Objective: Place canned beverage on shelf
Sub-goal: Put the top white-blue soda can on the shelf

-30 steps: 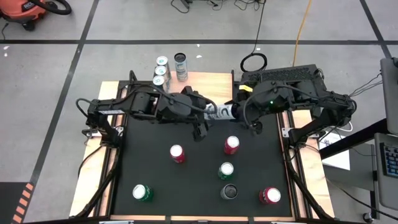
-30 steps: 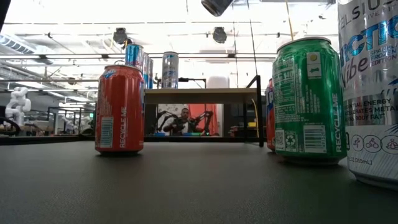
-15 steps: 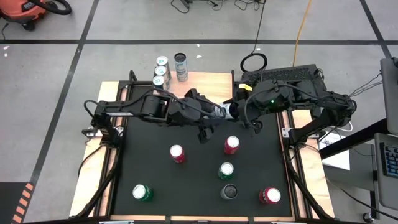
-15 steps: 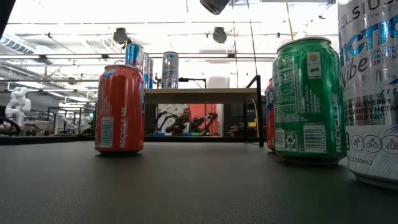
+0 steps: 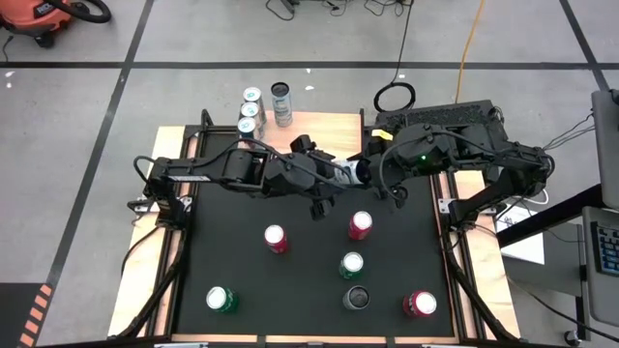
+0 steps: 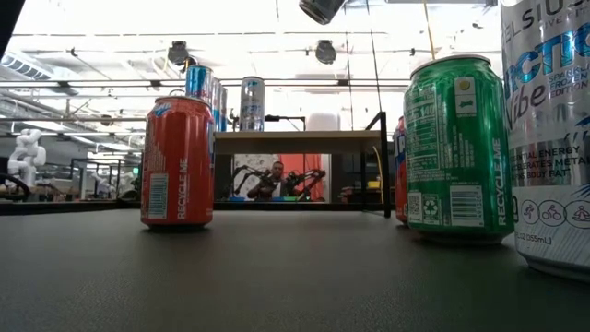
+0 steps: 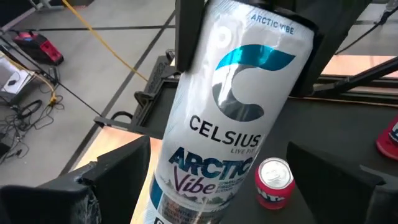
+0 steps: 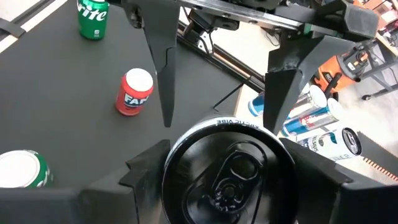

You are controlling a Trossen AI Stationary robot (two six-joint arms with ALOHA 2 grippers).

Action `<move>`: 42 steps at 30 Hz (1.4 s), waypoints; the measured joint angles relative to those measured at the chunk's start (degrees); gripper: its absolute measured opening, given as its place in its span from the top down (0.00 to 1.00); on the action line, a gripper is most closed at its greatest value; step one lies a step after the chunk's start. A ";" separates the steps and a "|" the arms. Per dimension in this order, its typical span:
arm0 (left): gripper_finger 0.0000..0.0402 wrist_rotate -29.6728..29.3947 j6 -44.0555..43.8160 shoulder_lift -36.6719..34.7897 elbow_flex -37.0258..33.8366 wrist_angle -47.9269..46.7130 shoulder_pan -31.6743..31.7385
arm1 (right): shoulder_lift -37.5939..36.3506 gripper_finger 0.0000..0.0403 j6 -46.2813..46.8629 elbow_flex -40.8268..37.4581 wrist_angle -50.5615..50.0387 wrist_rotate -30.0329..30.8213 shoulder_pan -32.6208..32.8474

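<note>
Celsius can (image 7: 233, 118), right hand (image 8: 224, 158) clamping (level), left hand (image 5: 324, 188) spread around

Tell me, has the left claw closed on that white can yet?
No. The left gripper fingers stand open on either side of the can, which the right gripper holds.

White can (image 7: 233, 118) between the right pincer's fingers: "CELSIUS", "ARCTIC Vibe", "LIVE FIT"
Red can (image 6: 177, 161): "RECYCLE ME"
Green can (image 6: 458, 148): "RECYCLE ME"
</note>
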 joint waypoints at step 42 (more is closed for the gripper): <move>0.23 6.59 0.13 1.36 0.09 -3.68 4.39 | 0.00 0.39 1.13 0.00 2.67 0.02 -0.52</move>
